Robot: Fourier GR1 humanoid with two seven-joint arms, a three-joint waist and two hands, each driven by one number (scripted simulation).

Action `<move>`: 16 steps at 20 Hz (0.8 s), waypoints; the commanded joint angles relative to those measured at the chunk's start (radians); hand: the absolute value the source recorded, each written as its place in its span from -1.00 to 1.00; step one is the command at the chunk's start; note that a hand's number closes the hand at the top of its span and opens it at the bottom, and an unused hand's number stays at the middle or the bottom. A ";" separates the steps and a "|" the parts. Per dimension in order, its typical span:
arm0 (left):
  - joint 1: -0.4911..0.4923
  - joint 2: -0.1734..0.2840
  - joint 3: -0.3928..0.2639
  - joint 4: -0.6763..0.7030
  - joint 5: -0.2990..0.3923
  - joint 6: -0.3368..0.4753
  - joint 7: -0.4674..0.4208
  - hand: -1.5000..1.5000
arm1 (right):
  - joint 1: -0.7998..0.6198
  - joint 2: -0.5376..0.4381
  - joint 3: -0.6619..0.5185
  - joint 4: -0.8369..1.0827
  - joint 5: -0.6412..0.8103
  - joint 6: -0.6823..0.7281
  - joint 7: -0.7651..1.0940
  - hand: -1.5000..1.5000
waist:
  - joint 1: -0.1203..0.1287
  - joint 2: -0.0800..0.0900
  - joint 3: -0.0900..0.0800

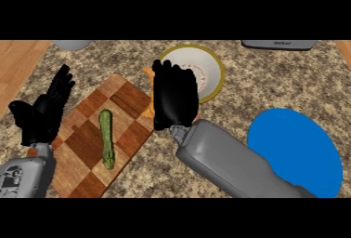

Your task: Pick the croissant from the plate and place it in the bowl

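— Where's the croissant point(147, 74)?
— Mostly hidden behind the right hand point(175, 95); an orange bit peeks out left of its straight, close-set fingers, beside the bowl point(209, 69).
— And the plate point(295, 151)?
— Right beside that forearm.
— Left hand point(44, 114)?
— Fingers up, relaxed, beside the cutting board point(103, 135) with a cucumber point(107, 137).

The right hand point(172, 95) covers most of the croissant point(148, 74) and the bowl's point(209, 69) left side. Two grey things, upper left point(72, 44) and upper right point(277, 44), are cut off.
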 commanded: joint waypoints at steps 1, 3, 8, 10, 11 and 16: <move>0.024 0.021 0.022 0.006 0.004 -0.010 -0.011 0.00 | -0.123 0.007 0.032 -0.016 -0.008 -0.117 0.156 1.00 | -0.020 0.000 0.000; 0.005 0.034 0.038 0.008 0.016 -0.020 -0.010 0.00 | -0.218 0.007 0.024 0.007 -0.050 -0.115 0.219 1.00 | -0.020 0.001 0.000; 0.030 0.012 0.030 -0.041 0.002 0.010 0.017 0.00 | -0.277 0.007 -0.064 0.091 -0.067 -0.136 0.196 1.00 | -0.035 0.001 0.001; 0.051 0.006 0.035 0.005 -0.013 0.010 -0.053 0.00 | -0.186 0.007 -0.062 0.081 -0.050 -0.178 0.131 1.00 | -0.053 0.001 0.001; 0.050 -0.017 0.008 -0.033 -0.024 0.028 -0.009 0.00 | -0.209 0.007 -0.157 0.123 -0.066 -0.170 0.031 1.00 | -0.054 0.002 0.001; 0.057 0.008 0.044 -0.022 0.016 -0.014 -0.014 0.00 | -0.213 0.007 -0.217 0.319 -0.107 -0.319 -0.100 1.00 | -0.042 0.005 0.001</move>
